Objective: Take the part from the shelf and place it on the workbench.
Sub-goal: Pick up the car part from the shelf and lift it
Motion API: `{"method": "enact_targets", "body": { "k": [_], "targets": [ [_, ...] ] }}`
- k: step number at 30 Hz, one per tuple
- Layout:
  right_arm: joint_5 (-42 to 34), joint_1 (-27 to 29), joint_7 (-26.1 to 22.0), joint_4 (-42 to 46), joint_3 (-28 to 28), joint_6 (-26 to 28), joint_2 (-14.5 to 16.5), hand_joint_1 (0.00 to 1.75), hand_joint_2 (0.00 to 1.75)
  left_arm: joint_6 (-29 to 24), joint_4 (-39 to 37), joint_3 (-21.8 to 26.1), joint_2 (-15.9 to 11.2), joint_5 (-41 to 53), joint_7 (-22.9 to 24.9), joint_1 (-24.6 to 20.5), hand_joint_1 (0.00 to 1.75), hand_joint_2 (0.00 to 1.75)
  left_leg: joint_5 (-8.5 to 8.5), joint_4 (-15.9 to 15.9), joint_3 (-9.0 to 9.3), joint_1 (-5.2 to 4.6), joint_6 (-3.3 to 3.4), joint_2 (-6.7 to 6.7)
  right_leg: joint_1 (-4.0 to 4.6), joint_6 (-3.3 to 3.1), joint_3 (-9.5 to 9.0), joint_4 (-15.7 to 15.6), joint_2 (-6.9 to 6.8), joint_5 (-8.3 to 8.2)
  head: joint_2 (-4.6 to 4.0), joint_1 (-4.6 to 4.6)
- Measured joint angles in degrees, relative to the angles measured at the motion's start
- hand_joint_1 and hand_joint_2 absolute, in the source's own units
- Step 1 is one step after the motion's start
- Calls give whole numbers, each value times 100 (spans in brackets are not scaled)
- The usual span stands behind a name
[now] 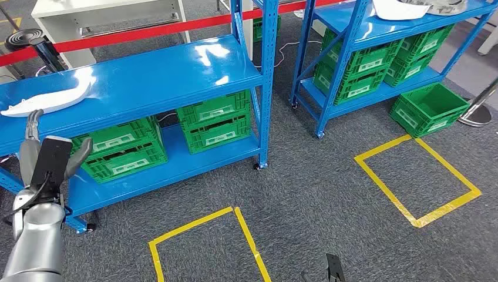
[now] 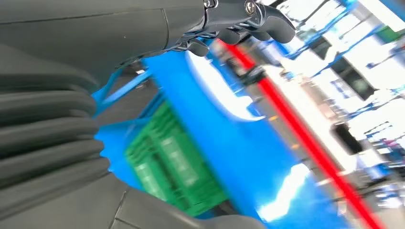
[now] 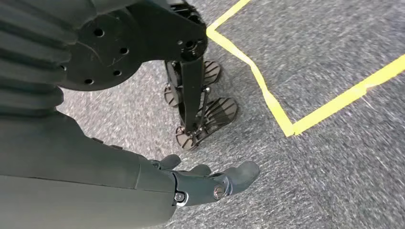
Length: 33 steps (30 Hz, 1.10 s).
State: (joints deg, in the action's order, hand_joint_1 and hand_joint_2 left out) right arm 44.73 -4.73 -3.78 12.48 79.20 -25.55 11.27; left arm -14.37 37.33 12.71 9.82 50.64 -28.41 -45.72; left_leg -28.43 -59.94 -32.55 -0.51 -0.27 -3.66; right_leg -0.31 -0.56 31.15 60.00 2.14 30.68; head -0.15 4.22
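A long white part (image 1: pixel 50 98) lies on the top board of the blue shelf (image 1: pixel 152 76), near its left end. My left hand (image 1: pixel 51 157) is raised just in front of that shelf edge, below the part and apart from it, fingers spread with nothing in them. In the left wrist view the part (image 2: pixel 217 90) is a blurred white streak on the blue board beyond my left hand's fingers (image 2: pixel 239 19). My right hand (image 3: pixel 210 183) hangs low over the grey carpet, fingers loosely extended and holding nothing.
Green crates (image 1: pixel 214 120) sit on the shelf's lower board. A second blue shelf (image 1: pixel 382 88) at the right holds more green crates and another white part (image 1: pixel 402 9). Yellow tape squares (image 1: pixel 417 176) mark the carpet. Red barrier tape (image 1: pixel 135 34) and a white table (image 1: pixel 106 12) stand behind.
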Motion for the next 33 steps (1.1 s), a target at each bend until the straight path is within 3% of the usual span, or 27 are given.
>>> {"method": "enact_targets", "body": {
  "k": [9,13,15,16,18,20,21,22,24,25,26,28,29,31,33],
  "targets": [
    [454,-23,64,-9,-230,0,81,0,0,-298,502,-1311,-68,-829,-16,-458,0,0,-3,-6,-1,-3,3,0,-5,3,0,-5,0,-2,0,0],
    [643,-27,224,-40,-320,1,170,0,0,-634,701,-1872,-109,-1259,-108,-667,0,0,1,49,-3,-49,116,14,-36,60,-25,-16,3,-84,0,-2],
    [727,-26,330,-49,-347,1,194,0,0,-870,818,-2071,-133,-1471,-183,-722,0,0,36,208,110,-21,173,42,-25,103,-5,75,-20,-141,0,1],
    [767,-27,382,-50,-358,0,198,0,0,-1003,878,-2152,-149,-1582,-229,-743,0,0,54,278,178,0,191,60,-20,128,57,175,-46,-108,0,2],
    [849,-33,454,-50,-392,-11,202,0,0,-1276,987,-2276,-190,-1797,-332,-770,0,0,80,347,255,29,202,93,-34,183,341,620,-103,108,0,13],
    [914,-31,437,-50,-427,-21,195,0,0,-1541,1066,-2374,-234,-1993,-456,-723,0,0,64,343,255,53,177,115,-89,239,733,1167,-121,309,0,22],
    [942,-27,381,-50,-438,-20,182,0,0,-1673,1100,-2410,-257,-2089,-527,-672,0,0,44,333,259,76,144,120,-125,275,850,1264,-129,288,0,23],
    [963,-23,303,-50,-446,-19,165,0,0,-1790,1134,-2433,-277,-2176,-590,-622,0,0,16,310,264,112,98,121,-165,318,874,1175,-137,159,0,25],
    [992,-22,134,-50,-465,-16,128,0,0,-1955,1191,-2460,-306,-2298,-684,-560,0,0,-70,219,266,201,-25,117,-249,456,692,580,-129,-254,0,27],
    [1009,-23,52,-51,-479,-15,117,0,0,-2009,1212,-2474,-317,-2337,-716,-545,0,0,-119,153,249,232,-91,111,-266,487,606,312,-108,-320,0,43],
    [1029,-25,-36,-52,-497,-15,106,0,0,-2050,1229,-2490,-327,-2365,-744,-531,0,0,-164,97,222,241,-153,100,-272,459,553,167,-94,-330,0,54],
    [1062,-24,-266,-52,-541,-4,80,0,0,-2113,1267,-2521,-361,-2422,-803,-466,0,0,-220,41,190,233,-243,77,-246,270,556,179,-85,-229,0,67],
    [1059,-25,-372,-51,-559,13,64,0,0,-2133,1297,-2531,-376,-2446,-831,-426,0,0,-237,42,192,229,-271,76,-243,181,539,215,-94,-251,0,57],
    [1021,-30,-513,-48,-578,46,43,0,0,-2174,1373,-2539,-391,-2484,-878,-370,0,0,-249,-115,149,235,-308,167,-231,87,474,221,-96,-236,0,33],
    [992,-35,-543,-46,-581,51,32,0,0,-2252,1442,-2541,-392,-2491,-919,-340,0,0,-345,-679,-202,220,-321,294,-207,24,392,195,-108,-196,0,14]
  ]
}}
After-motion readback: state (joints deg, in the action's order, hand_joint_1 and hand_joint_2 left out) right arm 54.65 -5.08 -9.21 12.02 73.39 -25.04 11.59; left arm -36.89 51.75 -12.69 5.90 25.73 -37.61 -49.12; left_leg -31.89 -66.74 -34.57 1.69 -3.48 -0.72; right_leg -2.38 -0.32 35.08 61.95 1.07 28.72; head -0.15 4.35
